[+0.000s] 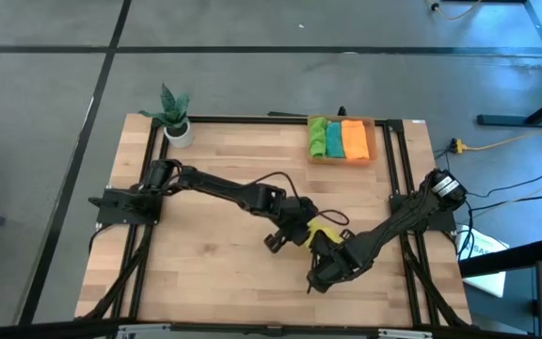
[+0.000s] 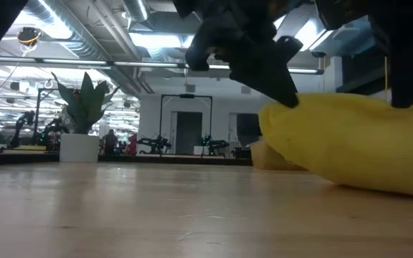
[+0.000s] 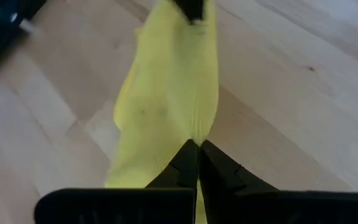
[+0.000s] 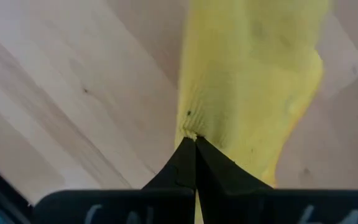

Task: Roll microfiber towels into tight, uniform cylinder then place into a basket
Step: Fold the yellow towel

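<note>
Bare table (image 1: 215, 254) around yellow towel (image 1: 322, 233); plant (image 1: 173, 113) far corner.

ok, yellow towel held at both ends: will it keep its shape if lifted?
Probably not. The yellow towel creases between the left pincer and right pincer, so likely floppy. It bulges softly on the table, so probably light and unlikely to slide.

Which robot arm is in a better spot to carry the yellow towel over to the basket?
Probably the right. Both grippers, left and right, are shut on the yellow towel, but the basket sits at the table's right back corner, on the right arm's side.
</note>
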You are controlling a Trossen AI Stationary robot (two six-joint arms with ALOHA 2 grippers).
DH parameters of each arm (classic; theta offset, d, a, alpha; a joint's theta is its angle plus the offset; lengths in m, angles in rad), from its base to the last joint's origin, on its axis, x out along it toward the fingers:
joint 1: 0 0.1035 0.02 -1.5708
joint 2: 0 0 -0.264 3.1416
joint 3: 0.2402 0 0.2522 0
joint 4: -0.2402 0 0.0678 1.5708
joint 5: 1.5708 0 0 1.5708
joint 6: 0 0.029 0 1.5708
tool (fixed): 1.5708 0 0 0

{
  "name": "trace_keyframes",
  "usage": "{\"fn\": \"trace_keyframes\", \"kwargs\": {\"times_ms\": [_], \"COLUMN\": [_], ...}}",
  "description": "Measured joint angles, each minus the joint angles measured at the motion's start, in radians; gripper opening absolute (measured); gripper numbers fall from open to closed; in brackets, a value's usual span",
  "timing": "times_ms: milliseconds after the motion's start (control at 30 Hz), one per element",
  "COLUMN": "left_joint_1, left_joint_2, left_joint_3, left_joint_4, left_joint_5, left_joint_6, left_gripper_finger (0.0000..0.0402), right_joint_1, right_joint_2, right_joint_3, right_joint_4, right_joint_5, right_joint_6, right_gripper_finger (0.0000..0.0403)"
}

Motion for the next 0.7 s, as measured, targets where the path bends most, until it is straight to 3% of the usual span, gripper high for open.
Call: {"fn": "trace_keyframes", "kwargs": {"times_ms": [167, 333, 700], "left_joint_1": [-0.01, 0.006, 0.047], "left_joint_2": [0.002, 0.019, 0.067], "left_joint_3": [0.0, 0.001, 0.0], "left_joint_4": [-0.014, 0.006, 0.035], "left_joint_5": [0.005, 0.09, 0.057], "left_joint_6": [0.079, 0.045, -0.021], "left_gripper_finger": [0.0, 0.0, 0.0], "right_joint_1": [0.0, 0.0, -0.003], "right_joint_2": [0.0, 0.0, -0.002], "right_joint_3": [0.0, 0.0, -0.02], "right_joint_4": [-0.024, -0.033, -0.101], "right_joint_5": [0.0, 0.0, 0.045], "right_joint_6": [0.066, 0.119, 0.184], "right_gripper_finger": [0.0, 0.0, 0.0]}}
